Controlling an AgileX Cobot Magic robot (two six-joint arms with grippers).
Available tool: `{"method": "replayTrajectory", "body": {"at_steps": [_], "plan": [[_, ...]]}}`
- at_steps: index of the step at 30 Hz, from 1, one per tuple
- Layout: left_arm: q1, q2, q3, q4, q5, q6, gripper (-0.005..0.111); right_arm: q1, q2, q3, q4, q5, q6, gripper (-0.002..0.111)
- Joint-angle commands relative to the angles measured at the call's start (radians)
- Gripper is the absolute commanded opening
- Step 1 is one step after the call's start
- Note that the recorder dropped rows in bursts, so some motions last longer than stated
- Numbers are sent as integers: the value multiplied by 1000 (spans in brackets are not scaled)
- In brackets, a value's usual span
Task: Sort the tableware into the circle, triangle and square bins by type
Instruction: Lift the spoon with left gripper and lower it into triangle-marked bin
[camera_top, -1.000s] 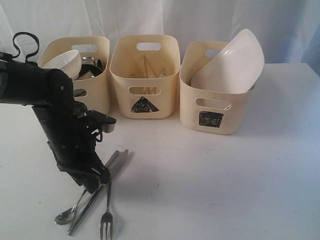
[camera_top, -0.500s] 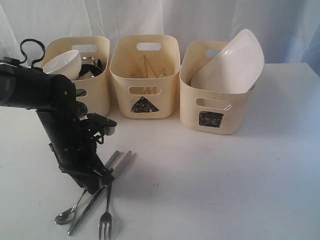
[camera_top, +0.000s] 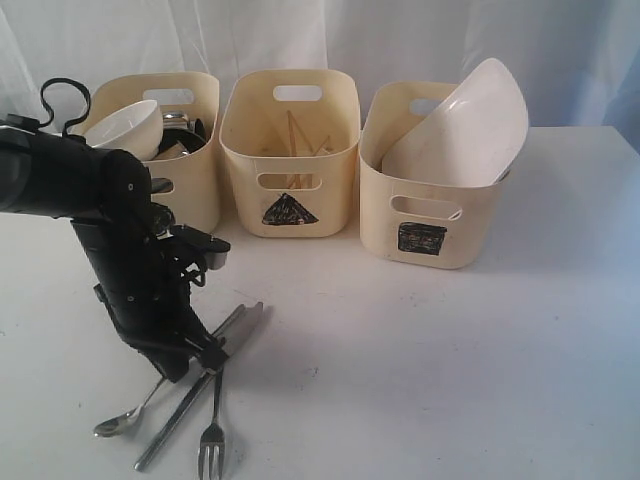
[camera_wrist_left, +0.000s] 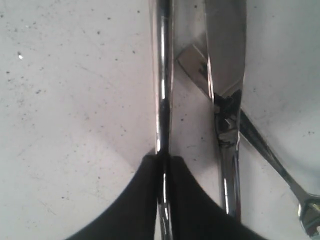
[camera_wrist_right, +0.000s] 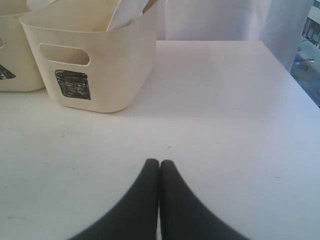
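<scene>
Left gripper (camera_wrist_left: 162, 161) fingers pinch the spoon (camera_wrist_left: 162, 75) handle, beside the knife (camera_wrist_left: 225, 60) and fork (camera_wrist_left: 280, 170) on the table (camera_top: 420, 360). Right gripper (camera_wrist_right: 159, 165) fingers pressed together, empty. Triangle bin (camera_top: 335, 170): chopsticks (camera_top: 293, 130). Square bin (camera_top: 470, 215): white square plate (camera_top: 470, 125), tilted. Leftmost bin (camera_top: 200, 190): white bowl (camera_top: 128, 127).

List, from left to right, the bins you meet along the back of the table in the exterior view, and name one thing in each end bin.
first bin, holding a white bowl → triangle bin → square bin, holding the white square plate
</scene>
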Motion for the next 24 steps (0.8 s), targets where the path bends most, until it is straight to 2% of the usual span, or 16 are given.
{"method": "replayTrajectory", "body": {"at_steps": [1,16,22,24], "plan": [[-3,-24,8,-10,11,-20,0,-4,-4,7,2,-6,4,0],[-3,-200,-24,8,-28,-20,0,-4,-4,7,2,-6,4,0],[-3,-258,-51,8,-246,27,0,-4,-4,7,2,-6,4,0],[-3,-260,-75,8,-388,48,0,-4,-4,7,2,-6,4,0]]}}
